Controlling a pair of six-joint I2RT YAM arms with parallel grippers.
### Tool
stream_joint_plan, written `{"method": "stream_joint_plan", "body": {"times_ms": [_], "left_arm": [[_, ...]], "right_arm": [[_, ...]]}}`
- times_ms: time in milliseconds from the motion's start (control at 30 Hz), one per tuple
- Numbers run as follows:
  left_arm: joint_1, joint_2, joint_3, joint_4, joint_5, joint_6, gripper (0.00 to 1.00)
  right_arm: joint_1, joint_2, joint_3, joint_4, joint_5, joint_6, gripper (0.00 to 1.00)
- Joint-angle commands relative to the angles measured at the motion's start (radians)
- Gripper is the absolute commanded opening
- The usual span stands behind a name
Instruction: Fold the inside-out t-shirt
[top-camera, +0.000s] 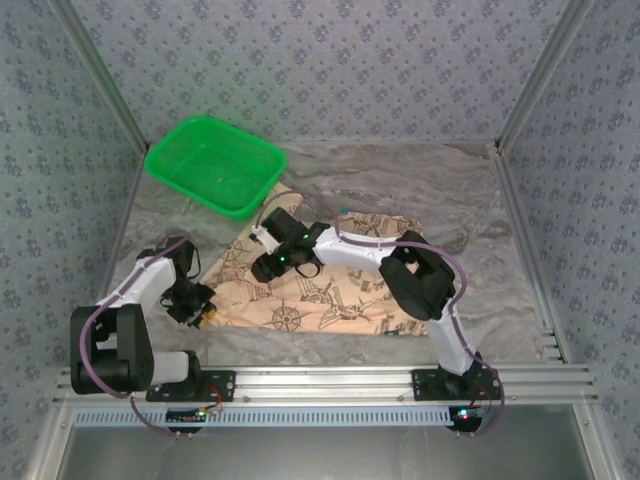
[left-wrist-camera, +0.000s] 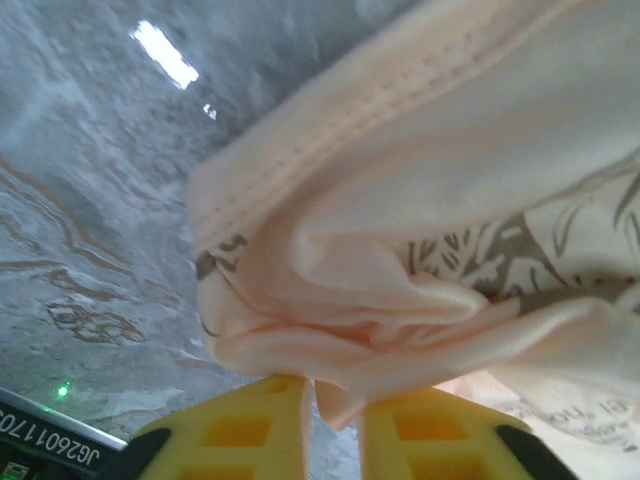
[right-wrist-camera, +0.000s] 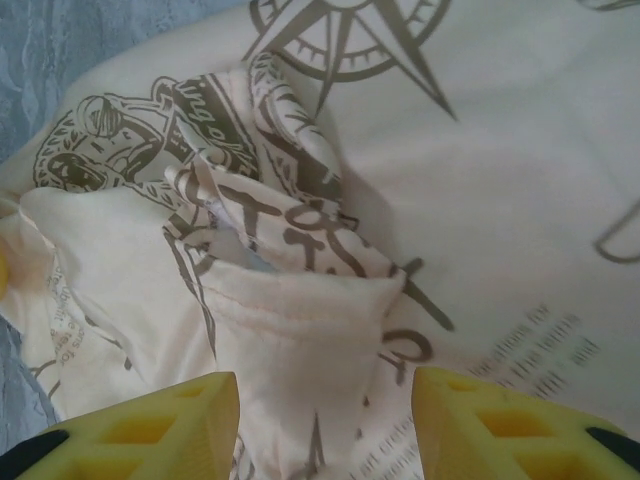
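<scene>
**A:** Left wrist view first. My left tool (left-wrist-camera: 335, 400) has its jaws almost together, with a bunched corner of the inside-out t-shirt (left-wrist-camera: 450, 190) pinched between them. I take that as a hold, but a thin one, because only a small tuck of cloth sits between the fingers (left-wrist-camera: 250, 425).

**B:** And the other arm?

**A:** My right tool (right-wrist-camera: 325, 410) hangs with its jaws well apart over a rumpled, doubled-over flap and grips nothing. From above, the shirt lies spread across the middle of the bench (top-camera: 450, 190). The left tool is at its near left corner and the right arm reaches across to its left part.

**B:** How would you do the fold well?

**A:** I'd drop the right tool deeper over that flap before closing, so it takes every layer and not just the top one. Then I'd lift both ends together, low and level, with the cloth taut between them so no crease gets folded in. If the left pinch starts to slip, I'd stop and retake it.

**B:** Room to move?

**A:** There is bare bench beyond the far hem and off to the right. The green basket (top-camera: 215, 165) sits just beside the shirt's far left corner, and I cannot tell whether they touch, so I'd keep the swing away from it. The near hem lies close to the rail (top-camera: 330, 380) by the arm bases, so there is little slack there.
</scene>
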Motion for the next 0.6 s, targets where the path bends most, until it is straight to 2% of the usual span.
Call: {"method": "stream_joint_plan", "body": {"times_ms": [0, 100, 133, 233, 400, 467, 500, 533, 567], "left_arm": [[0.019, 0.037, -0.016, 0.020, -0.032, -0.009, 0.14], [0.018, 0.063, -0.021, 0.029, -0.022, -0.004, 0.10], [0.019, 0.063, -0.023, 0.030, -0.024, -0.004, 0.08], [0.023, 0.052, -0.020, 0.017, -0.042, -0.003, 0.03], [0.067, 0.029, -0.030, -0.005, -0.068, 0.012, 0.00], [0.092, 0.024, -0.037, -0.003, -0.063, 0.017, 0.00], [0.094, 0.024, -0.037, 0.002, -0.056, 0.019, 0.00], [0.093, 0.024, -0.035, 0.001, -0.056, 0.021, 0.00], [0.093, 0.026, -0.034, 0.001, -0.055, 0.021, 0.00]], "right_arm": [[0.023, 0.046, 0.087, 0.063, 0.003, -0.023, 0.51], [0.042, 0.097, 0.154, 0.028, 0.136, -0.052, 0.46], [0.045, 0.109, 0.160, 0.026, 0.178, -0.052, 0.41], [0.047, 0.114, 0.133, 0.047, 0.251, -0.040, 0.20], [0.037, 0.063, 0.044, 0.088, 0.302, -0.017, 0.00], [0.025, 0.039, 0.011, 0.108, 0.265, -0.010, 0.00], [0.016, 0.024, -0.006, 0.124, 0.208, -0.022, 0.04], [0.009, 0.009, -0.018, 0.136, 0.149, -0.037, 0.16], [0.001, -0.004, -0.025, 0.144, 0.080, -0.052, 0.33]]}}
